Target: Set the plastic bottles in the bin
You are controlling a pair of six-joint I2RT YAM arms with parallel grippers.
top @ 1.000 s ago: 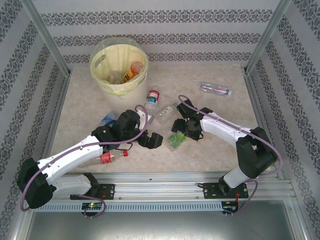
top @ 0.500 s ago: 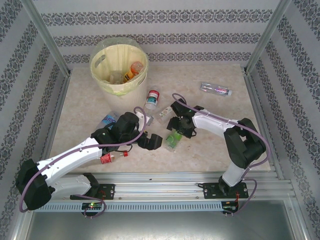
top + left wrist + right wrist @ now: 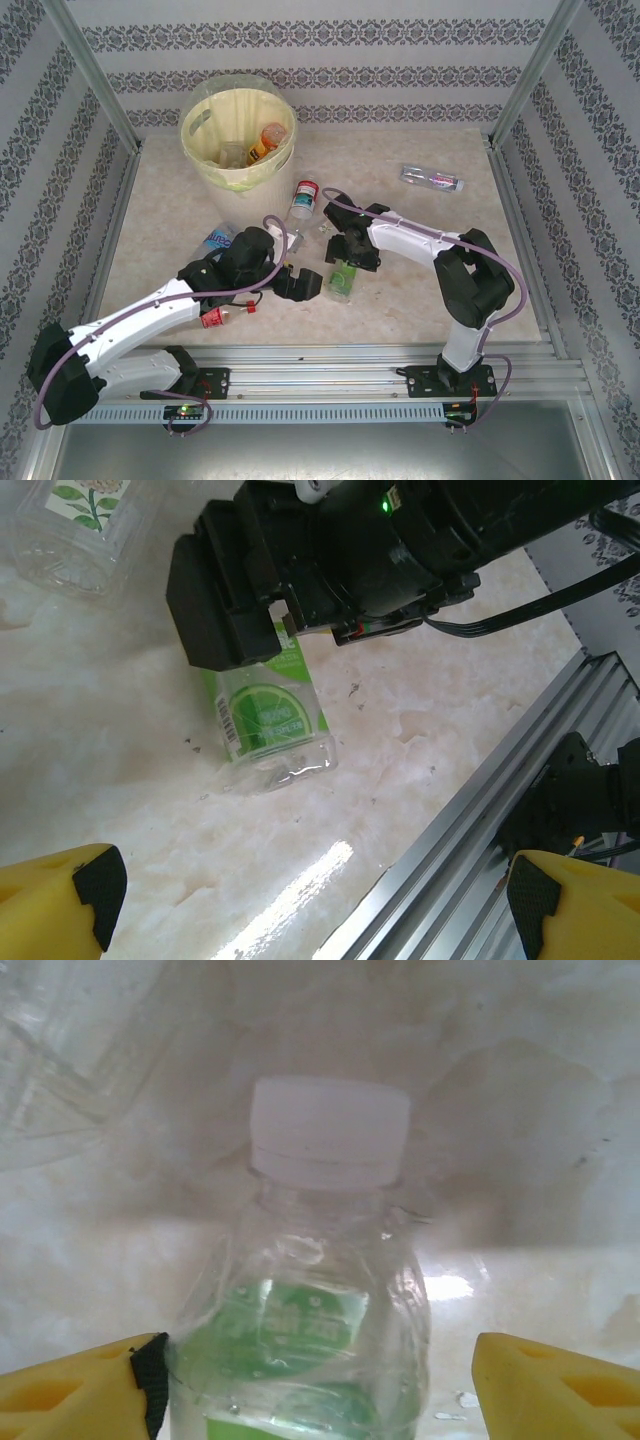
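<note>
Top external view: the pale marbled table carries the round cream-white plastic bin at its far left, lined with a translucent yellow-green bag. An orange-filled bottle already lies inside the bin.

The right gripper reaches in to mid-table and hangs over the clear plastic bottle with a lime-green label, which lies on its side near the table's middle. The right wrist view shows its yellow fingers on either side of the bottle's shoulder, below the white cap. One pad is at the plastic and the other has a gap beside it, so the jaws are apart and not yet clamped.

The left gripper sits just beside this bottle. Its fingers are spread wide with nothing between them.

Five more bottles lie loose on the table:
- a red-labelled bottle just in front of the bin
- a blue-labelled bottle by the left arm
- a small red-capped bottle at the near edge
- a clear bottle with a flower-and-leaf label by the right gripper
- a flattened clear bottle well apart at the far right

The step in hand looks like the grasp of the green-labelled bottle. Next, the right jaws need to close firmly on the thin, crushable body without squeezing it out sideways. The bottle then has to be lifted clear of the left gripper, carried over the bin's rim and released there.
</note>
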